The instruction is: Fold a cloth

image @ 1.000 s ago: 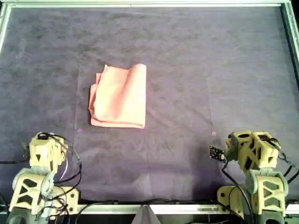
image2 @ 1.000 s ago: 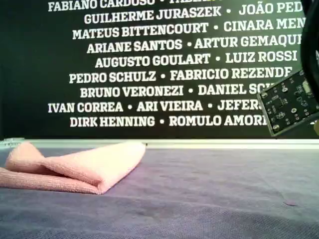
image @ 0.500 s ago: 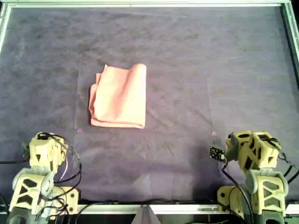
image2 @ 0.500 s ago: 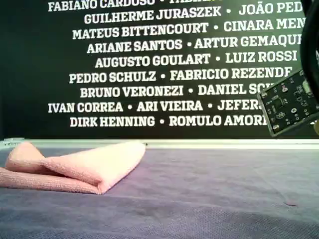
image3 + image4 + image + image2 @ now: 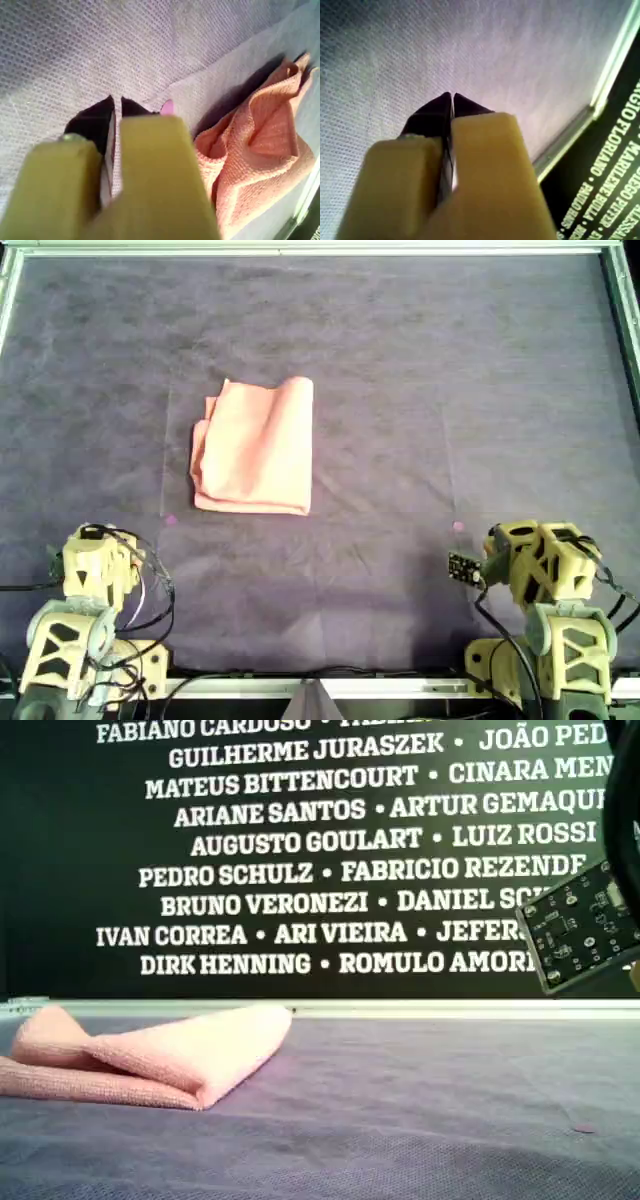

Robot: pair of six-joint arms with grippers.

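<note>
The salmon-pink cloth (image 5: 255, 445) lies folded into a thick rectangle on the dark purple mat (image 5: 450, 360), left of centre in the overhead view. It shows low at the exterior view's left (image 5: 150, 1055), with its fold rounded and slightly raised. My first gripper (image 5: 116, 100) is shut and empty. It rests low over the mat at the overhead view's bottom left (image 5: 95, 550), with the cloth's layered edge (image 5: 255, 160) ahead of it and apart. My second gripper (image 5: 452, 95) is shut and empty at the overhead view's bottom right (image 5: 530, 555), far from the cloth.
A metal frame (image 5: 320, 248) borders the mat. Small pink marks sit on the mat near each arm (image 5: 170, 521) (image 5: 457, 527). A small circuit board (image 5: 580, 925) juts from the arm at the exterior view's right. A black wall with white names (image 5: 300, 840) stands behind the table.
</note>
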